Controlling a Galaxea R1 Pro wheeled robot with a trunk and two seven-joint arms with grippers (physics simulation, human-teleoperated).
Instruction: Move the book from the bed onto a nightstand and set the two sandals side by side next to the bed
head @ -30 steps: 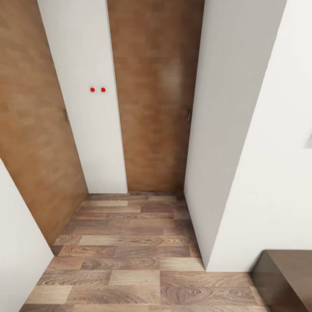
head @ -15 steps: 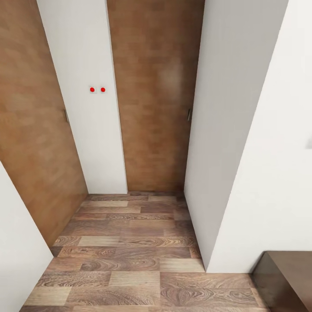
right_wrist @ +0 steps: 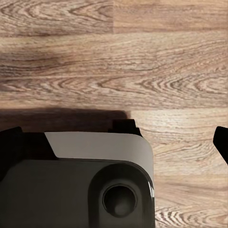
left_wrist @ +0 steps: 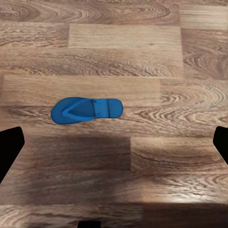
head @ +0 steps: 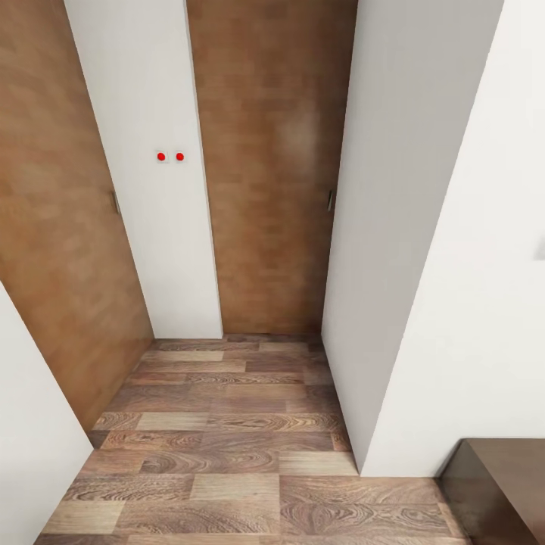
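**One sandal on the plank floor; hallway ahead**

Sandal [left_wrist: 87,109]: one, bright blue, thin blue straps. It lies flat, sole down, on the wood-plank floor [left_wrist: 142,57], as seen in the left wrist view. Nothing touches it; it sits apart from both dark fingertips [left_wrist: 10,147] at the frame's edges.

Left pincer [left_wrist: 114,147]: fingers spread wide apart, nothing between them, hovering above the floor with the sandal beyond the gap.

Right pincer [right_wrist: 114,142]: two dark fingertips [right_wrist: 221,142] at opposite edges of the right wrist view, standing apart, nothing clamped. Beneath it lies one grey-and-black part of the robot's body [right_wrist: 76,185] with a round socket, over the same plank floor.

Head view: two brown wooden doors [head: 272,166], one at the left and one straight ahead, each with one small handle [head: 330,199]. Between them, one white wall panel [head: 151,189] carrying two red dots [head: 170,157] side by side. One white wall at the right. One dark brown furniture corner [head: 499,484] at the lower right, standing on the floor.
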